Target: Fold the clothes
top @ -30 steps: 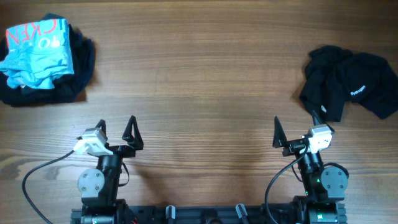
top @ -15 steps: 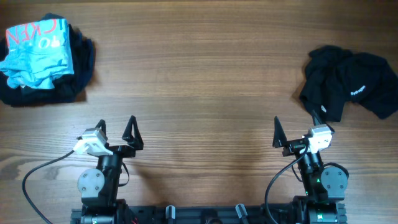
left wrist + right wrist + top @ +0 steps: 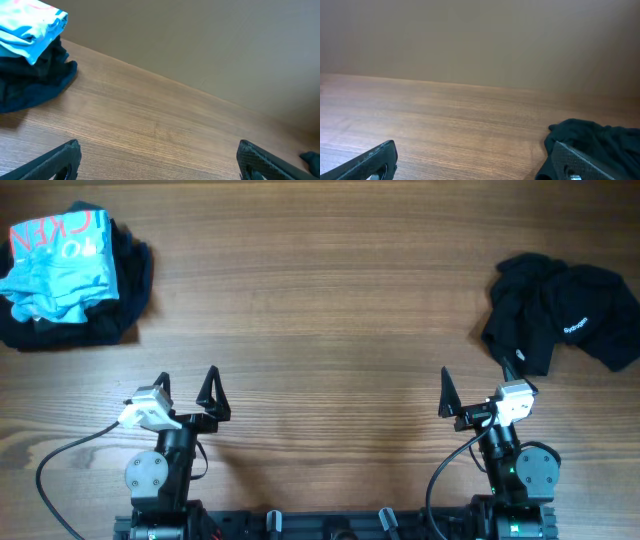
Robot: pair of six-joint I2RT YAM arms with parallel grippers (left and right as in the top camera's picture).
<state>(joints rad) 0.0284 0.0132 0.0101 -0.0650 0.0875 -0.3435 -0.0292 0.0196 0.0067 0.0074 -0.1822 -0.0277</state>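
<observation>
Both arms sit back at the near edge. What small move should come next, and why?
Probably reach the right gripper forward toward the black T-shirt. The shirt lies crumpled and untouched on that arm's side, and the gripper is open and empty. The left gripper is open and empty too.

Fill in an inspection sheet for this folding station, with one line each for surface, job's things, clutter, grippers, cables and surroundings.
Surface: wooden table, bare across the middle.
Job's things: black T-shirt, crumpled at the far right edge with its white lettering showing; not yet folded.
Clutter: light-blue garment with red lettering, lying on a dark clothes pile at far left.
Grippers: left gripper and right gripper are both open, hold nothing and sit near the front edge.
Cables: black cable loops beside the left arm's base; another beside the right's.
Surroundings: plain beige wall behind the table.
</observation>
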